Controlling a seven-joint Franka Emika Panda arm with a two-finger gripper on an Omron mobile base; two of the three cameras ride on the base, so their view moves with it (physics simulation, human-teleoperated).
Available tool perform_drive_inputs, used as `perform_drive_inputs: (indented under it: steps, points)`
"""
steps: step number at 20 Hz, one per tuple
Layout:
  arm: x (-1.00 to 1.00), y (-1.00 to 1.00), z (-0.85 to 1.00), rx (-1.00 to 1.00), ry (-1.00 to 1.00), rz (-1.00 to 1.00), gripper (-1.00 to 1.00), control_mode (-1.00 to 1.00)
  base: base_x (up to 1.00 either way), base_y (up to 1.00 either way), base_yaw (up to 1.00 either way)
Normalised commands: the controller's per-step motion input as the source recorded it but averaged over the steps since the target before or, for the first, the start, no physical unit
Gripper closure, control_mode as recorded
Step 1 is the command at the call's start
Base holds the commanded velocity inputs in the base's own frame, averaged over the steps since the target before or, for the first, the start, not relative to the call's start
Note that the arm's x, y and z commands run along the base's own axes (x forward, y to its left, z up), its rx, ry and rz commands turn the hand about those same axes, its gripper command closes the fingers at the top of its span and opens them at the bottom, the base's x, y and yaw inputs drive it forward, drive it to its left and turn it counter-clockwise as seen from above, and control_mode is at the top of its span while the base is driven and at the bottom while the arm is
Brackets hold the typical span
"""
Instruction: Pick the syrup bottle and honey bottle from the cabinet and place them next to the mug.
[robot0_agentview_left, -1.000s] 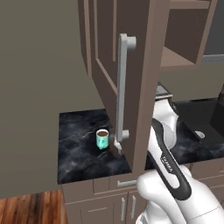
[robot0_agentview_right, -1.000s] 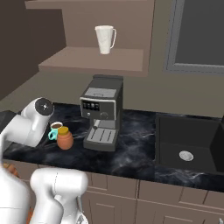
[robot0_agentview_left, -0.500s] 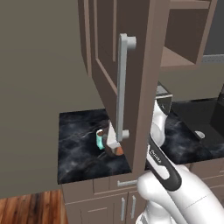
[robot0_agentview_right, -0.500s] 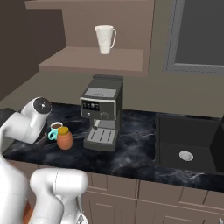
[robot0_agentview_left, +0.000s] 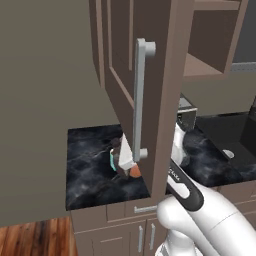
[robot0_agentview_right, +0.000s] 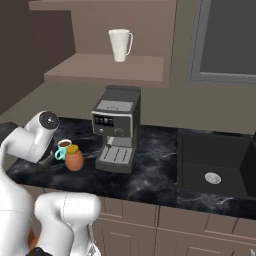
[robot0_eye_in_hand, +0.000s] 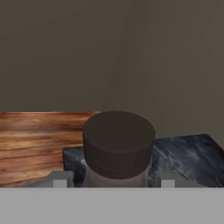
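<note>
In the hand view the syrup bottle's dark cap sits right between my two fingertips, and my gripper is shut on the bottle's neck. The teal mug with dark liquid stands on the black counter, and the squat orange honey bottle stands touching or nearly touching its right side. My arm bends down just left of the mug. In the left base view my white hand pokes out beside the open cabinet door, half covering the mug and the honey bottle.
A grey coffee machine stands right of the honey bottle. A dark sink lies farther right. A white cup rests on the wall shelf. The door's long grey handle hangs in front of my arm.
My hand with the syrup bottle has moved to the left, and now partly covers the mug in the left base view. Mug and honey bottle have not moved.
</note>
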Motion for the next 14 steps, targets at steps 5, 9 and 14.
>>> perform_drive_inputs:
  steps: [5,9,14]
  points:
    - [0.22,0.09,-0.07,0.0,0.0,0.03,1.0,-1.0,0.0,0.0,0.0]
    - [0.23,0.13,-0.06,0.0,0.0,0.06,1.0,-1.0,0.0,0.0,0.0]
    - [0.12,0.07,-0.18,0.0,0.05,0.06,1.0,-1.0,0.0,0.0,0.0]
